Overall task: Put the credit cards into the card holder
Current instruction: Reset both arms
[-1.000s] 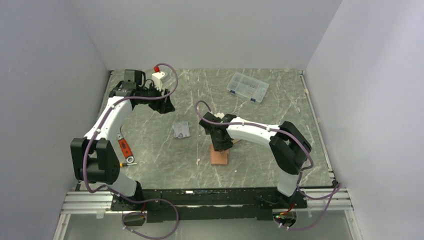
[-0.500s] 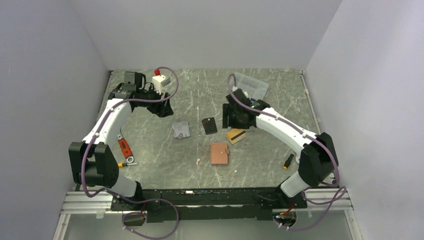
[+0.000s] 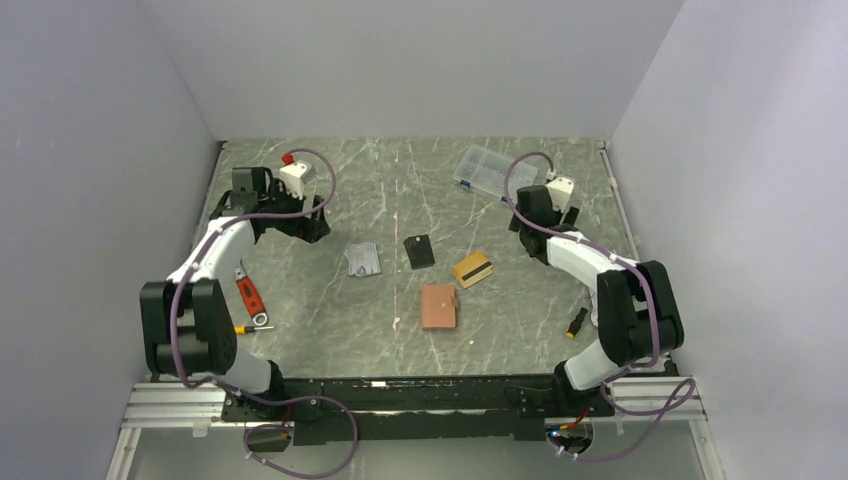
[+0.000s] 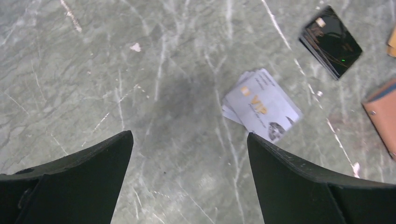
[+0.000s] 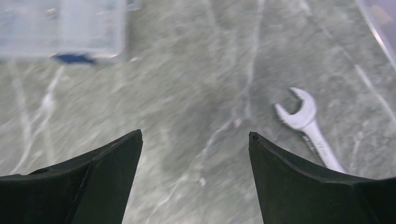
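Several pale silver-grey credit cards lie fanned on the marble table, also in the left wrist view. An orange-gold credit card with a black stripe lies to their right. The tan card holder lies shut in front of them; its edge shows at the left wrist view's right side. My left gripper hangs open over bare table, left of the silver cards. At the back right my right gripper is open with nothing in it.
A small black rectangle lies between the cards. A clear parts box stands at the back. A silver wrench lies by the right gripper. A red-handled tool and a small screwdriver lie at the left.
My right arm has swung from over the card holder to the back right and its jaws have opened, uncovering the black rectangle and the orange-gold card. The left gripper drew back left and opened wider.
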